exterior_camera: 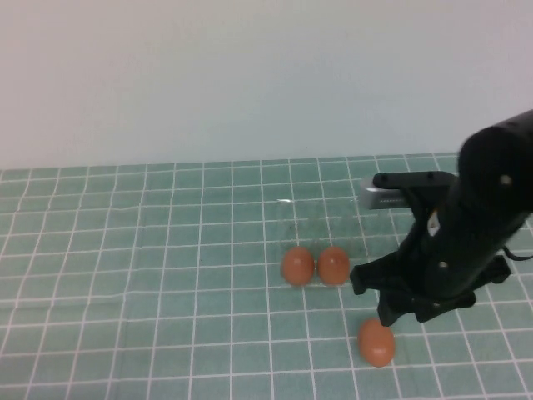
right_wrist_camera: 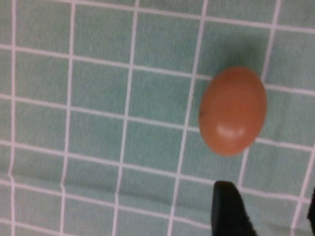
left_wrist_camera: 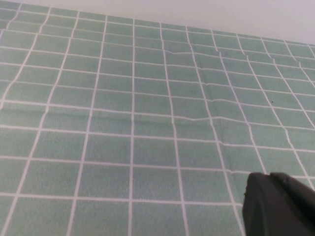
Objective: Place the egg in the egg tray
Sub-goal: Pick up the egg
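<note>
The clear egg tray held two orange-brown eggs side by side in its near cups. The third egg, smooth and oval, lay on the green gridded table nearer the robot than the tray, just below the right end effector, which touched nothing; its jaws were partly open. Only a dark tip of the left end effector showed above the bare table, its jaws shut.

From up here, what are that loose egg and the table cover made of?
The egg, below the right tool, looks smooth and slightly glossy with a soft highlight; real shell or plastic, unclear. The table cover seems a thin creased sheet, perhaps vinyl. The left tool shows at its camera's edge.
</note>
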Motion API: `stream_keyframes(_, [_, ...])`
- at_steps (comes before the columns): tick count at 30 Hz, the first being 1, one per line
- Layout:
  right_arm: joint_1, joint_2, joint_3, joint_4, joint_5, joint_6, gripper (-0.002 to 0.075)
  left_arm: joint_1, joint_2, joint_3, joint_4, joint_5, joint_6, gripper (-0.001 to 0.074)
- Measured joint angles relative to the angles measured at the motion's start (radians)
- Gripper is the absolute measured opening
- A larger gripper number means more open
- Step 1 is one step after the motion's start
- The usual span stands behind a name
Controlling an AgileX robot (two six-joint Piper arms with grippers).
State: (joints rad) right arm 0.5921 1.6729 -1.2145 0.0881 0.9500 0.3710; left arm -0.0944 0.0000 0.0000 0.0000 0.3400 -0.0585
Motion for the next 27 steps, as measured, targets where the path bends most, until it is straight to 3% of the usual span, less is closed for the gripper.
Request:
stream_keyframes(9, [0.0, 0.179, -0.092, 0.0, 0.009, 0.008, 0.0447, 0.0, 0.0, 0.0, 0.0, 0.0, 0.0, -0.0001])
stream_keyframes(23, [0.0, 0.337, -0.105, -0.004, -0.069, 0.008, 0.0454, 0.0, 0.0, 0.0, 0.0, 0.0, 0.0, -0.0001])
stream_keyframes(27, [0.0, 0.35, -0.106, -0.007, -0.093, -0.003, 0.041, 0.0, 0.0, 0.0, 0.0, 0.0, 0.0, -0.0001])
